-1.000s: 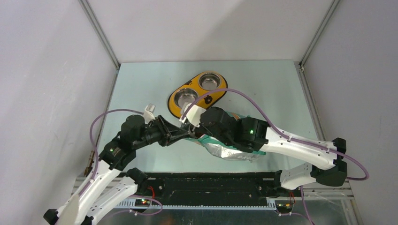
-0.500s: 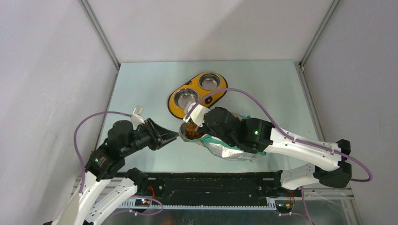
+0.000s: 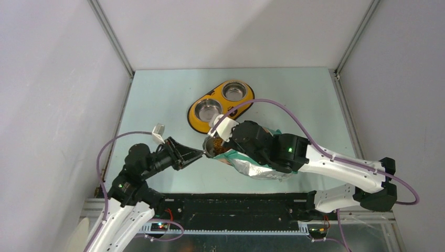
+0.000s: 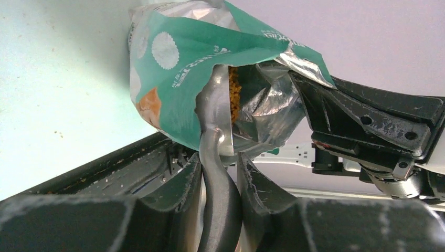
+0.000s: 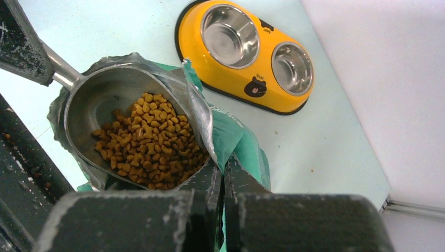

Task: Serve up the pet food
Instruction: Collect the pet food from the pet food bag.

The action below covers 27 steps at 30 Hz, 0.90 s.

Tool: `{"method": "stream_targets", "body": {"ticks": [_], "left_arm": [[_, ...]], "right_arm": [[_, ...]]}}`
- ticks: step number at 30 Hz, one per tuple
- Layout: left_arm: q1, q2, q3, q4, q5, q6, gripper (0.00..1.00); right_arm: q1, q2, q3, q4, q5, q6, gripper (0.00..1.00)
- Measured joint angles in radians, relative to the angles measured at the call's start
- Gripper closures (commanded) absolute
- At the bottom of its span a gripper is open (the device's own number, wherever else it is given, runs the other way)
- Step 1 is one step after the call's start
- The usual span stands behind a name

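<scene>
The pet food (image 5: 149, 142) is a heap of brown kibble in a grey metal scoop (image 5: 99, 100), whose bowl sits in the open mouth of the teal-and-silver bag (image 5: 236, 136). My left gripper (image 4: 219, 168) is shut on the scoop's dark handle (image 4: 220, 194). My right gripper (image 5: 224, 168) is shut on the bag's upper edge and holds the mouth open. From above, the kibble (image 3: 216, 149) shows between the left gripper (image 3: 191, 154) and the right wrist. The bag (image 3: 257, 169) lies on the table under the right arm.
A yellow feeder (image 3: 195, 119) with two empty steel bowls stands just beyond the bag, toward the back middle. In the right wrist view the feeder (image 5: 220, 79) is above the scoop. Walls close the table at left, right and back.
The left arm has drawn back only slightly toward the near left. The scoop is still at the bag's mouth, and the kibble in it shows.
</scene>
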Motion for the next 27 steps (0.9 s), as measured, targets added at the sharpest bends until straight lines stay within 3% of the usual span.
{"method": "stream_targets", "body": {"ticks": [14, 18, 27], "left_arm": [[0.121, -0.081, -0.290, 0.440, 0.196, -0.167, 1.00], [0.124, -0.093, -0.282, 0.420, 0.197, -0.161, 1.00], [0.125, -0.080, -0.112, 0.153, 0.160, -0.098, 1.00]], "right_arm": [[-0.021, -0.040, -0.024, 0.009, 0.007, 0.007, 1.00], [-0.022, -0.041, -0.025, 0.009, 0.007, 0.008, 1.00], [-0.016, -0.042, -0.025, 0.007, 0.006, 0.006, 1.00]]}}
